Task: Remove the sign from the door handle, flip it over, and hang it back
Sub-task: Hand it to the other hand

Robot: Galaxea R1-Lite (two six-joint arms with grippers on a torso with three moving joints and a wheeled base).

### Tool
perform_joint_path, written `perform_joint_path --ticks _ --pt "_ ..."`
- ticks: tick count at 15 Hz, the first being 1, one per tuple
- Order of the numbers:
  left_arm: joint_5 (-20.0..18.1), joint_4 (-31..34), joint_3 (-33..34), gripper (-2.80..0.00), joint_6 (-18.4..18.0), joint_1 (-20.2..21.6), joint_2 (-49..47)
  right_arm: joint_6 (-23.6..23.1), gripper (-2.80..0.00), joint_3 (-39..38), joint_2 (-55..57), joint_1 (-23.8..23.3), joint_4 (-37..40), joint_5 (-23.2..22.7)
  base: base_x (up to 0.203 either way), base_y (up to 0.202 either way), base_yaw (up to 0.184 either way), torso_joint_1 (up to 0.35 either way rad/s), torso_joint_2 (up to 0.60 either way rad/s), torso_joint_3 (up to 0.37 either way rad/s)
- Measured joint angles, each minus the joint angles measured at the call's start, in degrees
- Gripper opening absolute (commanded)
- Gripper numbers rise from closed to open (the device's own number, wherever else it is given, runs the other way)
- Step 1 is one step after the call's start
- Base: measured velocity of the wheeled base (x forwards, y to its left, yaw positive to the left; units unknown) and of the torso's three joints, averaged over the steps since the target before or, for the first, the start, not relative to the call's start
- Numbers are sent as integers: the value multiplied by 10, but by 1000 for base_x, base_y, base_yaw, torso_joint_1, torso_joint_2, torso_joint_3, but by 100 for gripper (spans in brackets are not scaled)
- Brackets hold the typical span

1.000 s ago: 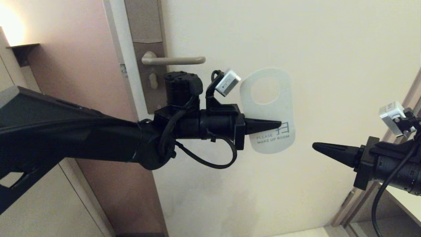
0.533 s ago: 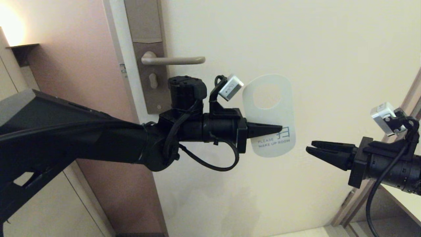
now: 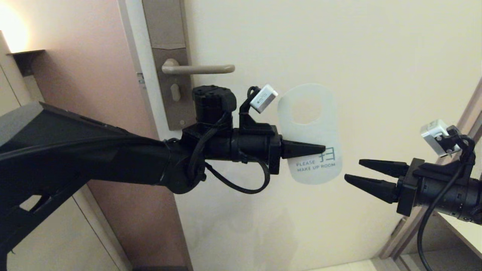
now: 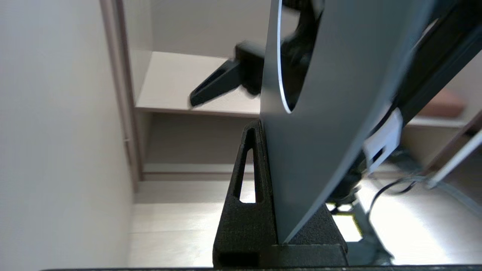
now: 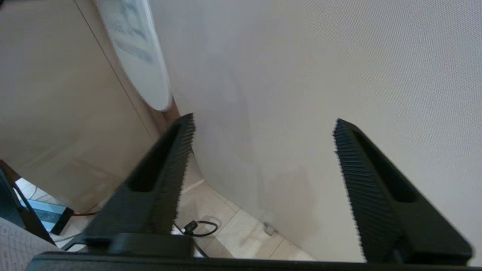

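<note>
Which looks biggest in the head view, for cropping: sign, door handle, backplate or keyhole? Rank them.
1. Backplate, running out of the top of the frame.
2. Sign, and it hangs nearer the camera, so its lead over the handle is clear.
3. Door handle.
4. Keyhole.

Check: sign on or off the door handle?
Off. The sign hangs clamped in the left pincer, right of the bare door handle.

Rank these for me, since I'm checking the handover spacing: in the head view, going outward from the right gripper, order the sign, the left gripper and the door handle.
1. The sign, just left of the open right gripper.
2. The left gripper, shut on the sign's lower part.
3. The door handle, up at the far left.
</note>
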State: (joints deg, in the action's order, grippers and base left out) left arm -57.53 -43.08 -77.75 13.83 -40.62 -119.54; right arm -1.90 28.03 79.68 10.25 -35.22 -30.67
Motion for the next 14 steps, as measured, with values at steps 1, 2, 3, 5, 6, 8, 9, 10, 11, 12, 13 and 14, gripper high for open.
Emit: perform_joint_path --ticks 1,2,3,5,6,8,9,10,11,12,13,14 --pt "0 -1 -7 -280 12 -3 -1 0 0 0 1 0 0 0 0 0 0 0 0 0" --pt "-1 -1 -15 -280 17 -6 -3 0 0 0 1 0 0 0 0 0 0 0 0 0" --pt "-5 0 -21 -280 20 -9 -5 0 0 1 1 0 0 0 0 0 0 0 0 0" --pt "-33 0 -27 -280 20 -13 -8 0 0 3 0 0 0 0 0 0 0 0 0 0" --pt "-40 -1 -28 -280 21 -14 -10 0 0 5 -2 0 0 1 0 0 0 0 0 0" --pt "-42 -1 -32 -280 21 -19 -14 0 0 7 -5 0 0 0 0 0 0 0 0 0" --pt "-42 -1 -36 -280 22 -23 -16 0 0 7 -6 0 0 -5 0 0 0 0 0 0" --pt "-42 -1 -40 -280 28 -27 -18 -1 0 7 -8 1 0 -15 0 0 0 0 0 0" --pt "-43 -2 -44 -280 33 -29 -20 -1 0 8 -12 1 0 -30 0 0 0 0 0 0" --pt "-44 -3 -49 -280 35 -30 -23 -2 0 8 -17 1 0 -46 0 0 0 0 0 0" --pt "-45 -3 -55 -280 36 -30 -25 -2 0 5 -22 0 0 -54 0 0 0 0 0 0" --pt "-46 -3 -61 -280 36 -29 -28 -3 0 0 -27 0 1 -56 0 0 0 0 0 0"
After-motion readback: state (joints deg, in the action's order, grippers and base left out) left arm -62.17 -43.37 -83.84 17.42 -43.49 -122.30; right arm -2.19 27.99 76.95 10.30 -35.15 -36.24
